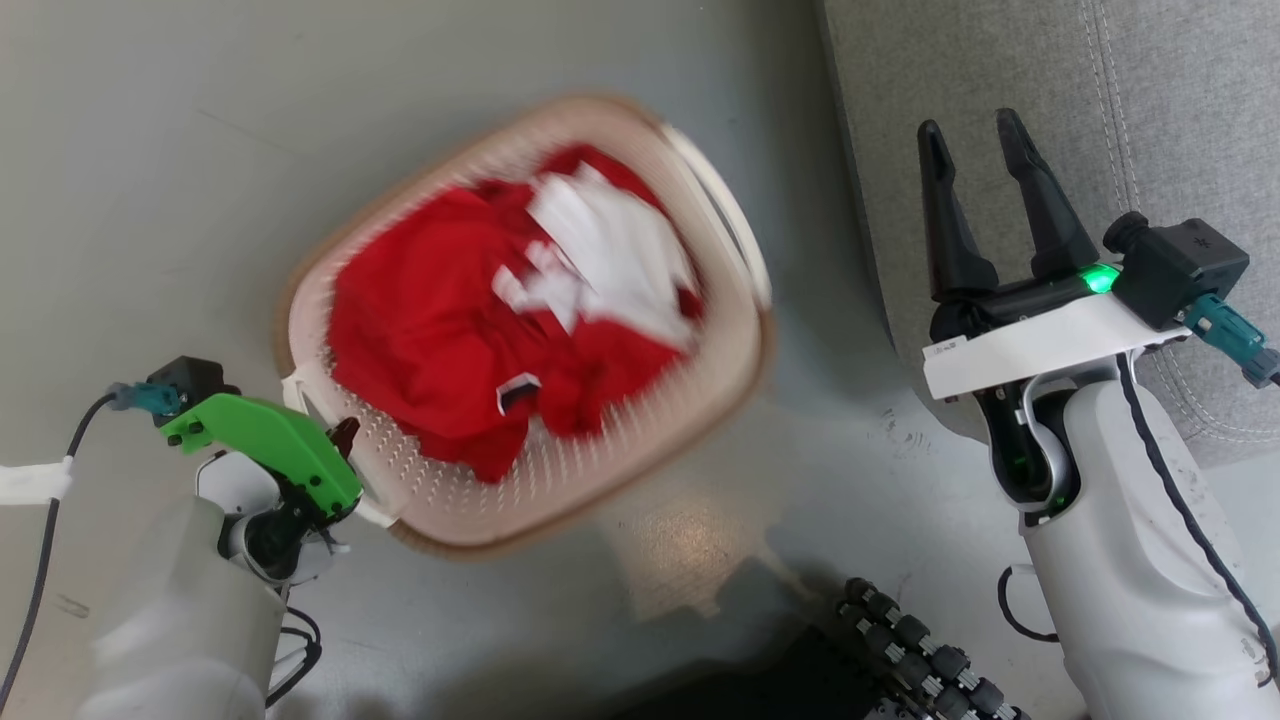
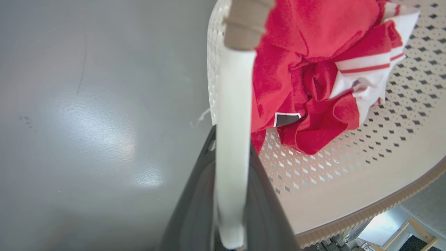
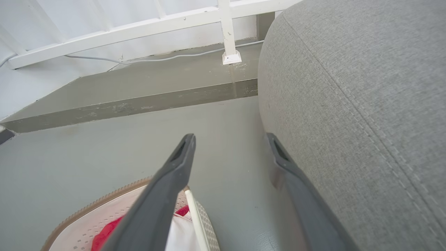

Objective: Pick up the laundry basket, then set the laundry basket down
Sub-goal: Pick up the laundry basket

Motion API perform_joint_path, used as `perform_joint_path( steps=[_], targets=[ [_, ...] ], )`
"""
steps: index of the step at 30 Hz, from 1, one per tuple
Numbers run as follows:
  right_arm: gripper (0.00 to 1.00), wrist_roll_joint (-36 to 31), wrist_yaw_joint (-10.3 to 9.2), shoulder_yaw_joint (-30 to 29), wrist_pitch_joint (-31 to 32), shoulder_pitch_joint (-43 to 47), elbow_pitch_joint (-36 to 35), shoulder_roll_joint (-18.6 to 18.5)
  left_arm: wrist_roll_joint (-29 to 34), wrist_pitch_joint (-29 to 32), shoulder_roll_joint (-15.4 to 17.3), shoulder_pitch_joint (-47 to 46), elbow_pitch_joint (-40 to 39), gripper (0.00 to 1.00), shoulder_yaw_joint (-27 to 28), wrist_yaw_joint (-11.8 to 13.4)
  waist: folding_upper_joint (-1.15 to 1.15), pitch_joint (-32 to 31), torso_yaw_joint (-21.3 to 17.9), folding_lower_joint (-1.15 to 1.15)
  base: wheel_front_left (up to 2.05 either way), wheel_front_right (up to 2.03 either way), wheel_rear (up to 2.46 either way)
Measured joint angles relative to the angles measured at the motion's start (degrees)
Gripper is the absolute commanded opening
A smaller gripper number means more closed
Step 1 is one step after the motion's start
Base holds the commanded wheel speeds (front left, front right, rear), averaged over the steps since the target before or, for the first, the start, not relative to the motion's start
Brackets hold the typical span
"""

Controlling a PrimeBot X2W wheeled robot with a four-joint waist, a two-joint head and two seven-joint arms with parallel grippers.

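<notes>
The laundry basket (image 1: 600, 470) sits in the middle of the head view, over the grey floor (image 1: 150, 150). It is motion-blurred there, with its brown rim turned at an angle across the frame. Inside it lies a crumpled red garment (image 1: 430, 340), and a white cloth (image 1: 610, 240) lies on top toward the upper right. From these frames I cannot tell whether the basket's bottom touches the floor.

At the lower left of the head view, the left pincer (image 1: 340, 450) under its green housing meets the basket at the near white loop handle (image 1: 300, 390). In the left wrist view that handle (image 2: 231, 104) runs as a pale strap up the middle of the frame. It passes between the two dark fingers (image 2: 195, 209), so the left pincer (image 2: 231, 139) is clamped on it. To the right of the strap are the perforated wall (image 2: 348, 167) and the red garment (image 2: 296, 69) with white, red-striped cloth (image 2: 366, 66).

The right pincer (image 1: 970, 125) stands at the right of the head view, well apart from the basket. Its fingers are spread with nothing between them, and they point up the frame over a grey upholstered seat (image 1: 1000, 60). In the right wrist view the released pincer (image 3: 230, 136) frames bare floor. The seat (image 3: 348, 104) fills the right side, and the basket's rim (image 3: 87, 205) and far handle (image 3: 197, 223) are at the bottom left. A white railing (image 3: 139, 28) crosses the top above a raised ledge (image 3: 139, 87).
</notes>
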Motion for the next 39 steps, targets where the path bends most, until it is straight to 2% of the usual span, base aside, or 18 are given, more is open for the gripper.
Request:
perform_joint_path(
  steps=[8,19,39],
  targets=[
    [1.0,0.07,0.0,-0.48,0.0,-0.23,0.42,0.08,0.22,-0.54,-0.05,-0.52,1.31,0.0,-1.98,-0.02,0.0,-0.4,0.12,0.0,0.0,0.0,0.0],
    [1.0,1.41,0.01,0.4,-0.05,-0.25,1.21,0.09,5.93,-0.79,3.24,-2.18,4.83,0.0,-6.45,-0.02,0.0,-2.58,1.1,0.0,0.0,0.0,0.0],
    [1.0,2.26,0.01,1.33,-0.05,-0.25,1.45,0.08,6.7,1.98,4.1,-4.34,6.03,0.0,-10.77,-0.03,0.0,-2.96,1.17,0.0,0.0,0.0,0.0]
  ],
)
